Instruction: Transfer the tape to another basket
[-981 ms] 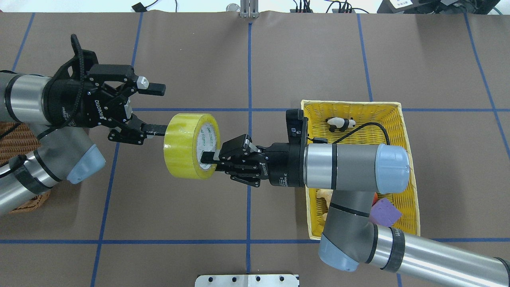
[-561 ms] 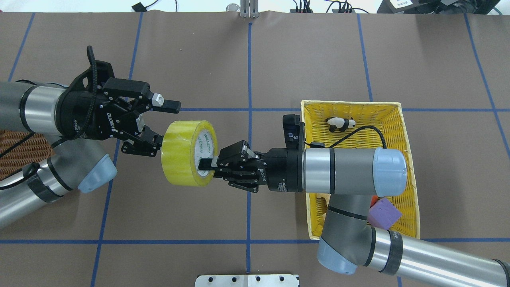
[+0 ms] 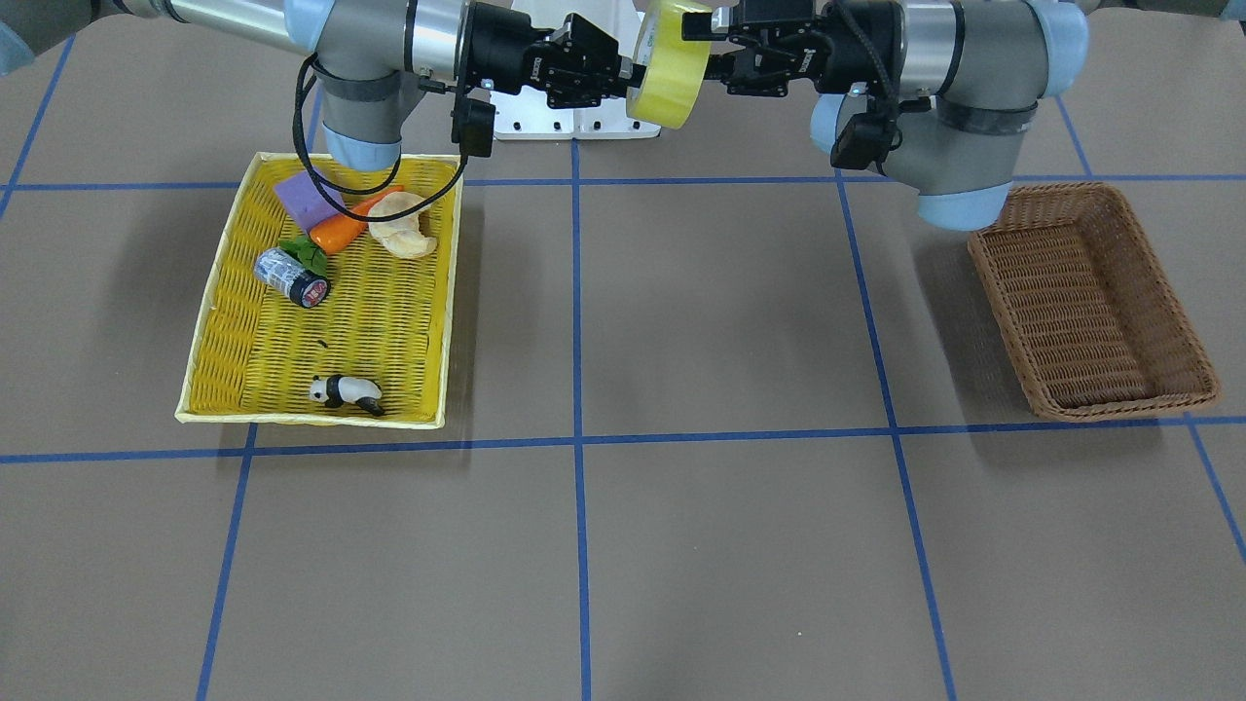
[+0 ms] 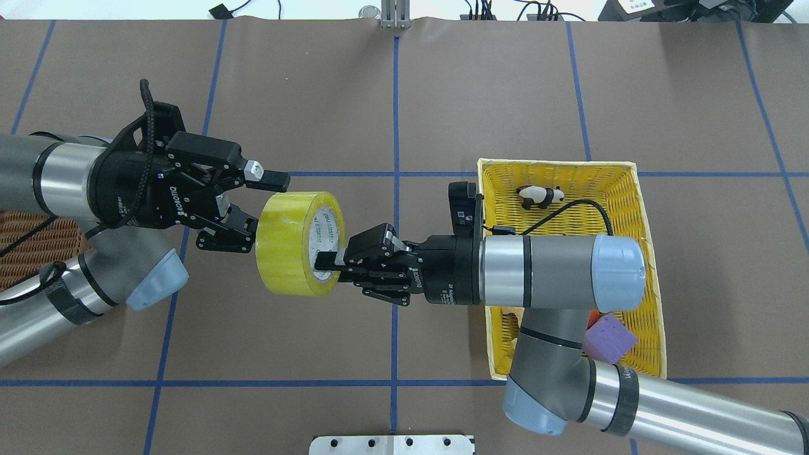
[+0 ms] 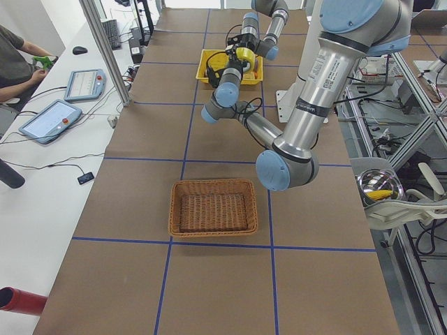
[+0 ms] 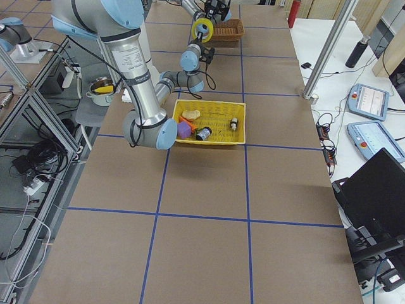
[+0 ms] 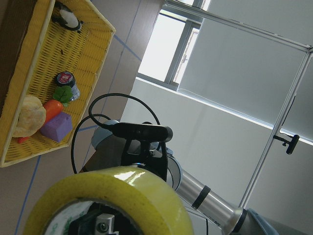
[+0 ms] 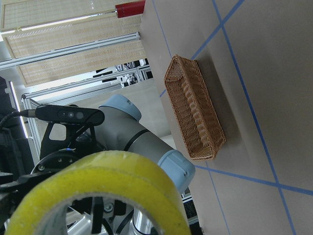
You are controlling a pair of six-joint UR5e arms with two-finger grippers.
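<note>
Closest in to the robot, the wide roll of translucent yellow-green packing tape (image 4: 291, 243) hangs on edge in mid-air, well clear of the table (image 4: 505, 95). The right gripper (image 4: 328, 260) has it, jaws pinched on the roll's wall with one finger poked into the whitish core. The left gripper (image 4: 268, 205) is right up against the opposite side with its jaws spread wide. One finger reaches past the far side of the outer band, the other reaches into the roll's core, and nothing is clamped in it. Looks to me like a hand-off about halfway through. To do it well I'd line the left fingers up squarely across the roll and squeeze firmly before the right lets go, since that glossy band looks slippery. Then the right should open and back straight out of the core so it doesn't tug the roll loose. Further out on the robot's left sits the deep brown woven wicker basket (image 3: 1081, 302), nothing in it, well apart from the tape. The shallow bright yellow woven tray (image 3: 243, 331) on the other side holds a little panda figure (image 3: 344, 391) and other bits.
</note>
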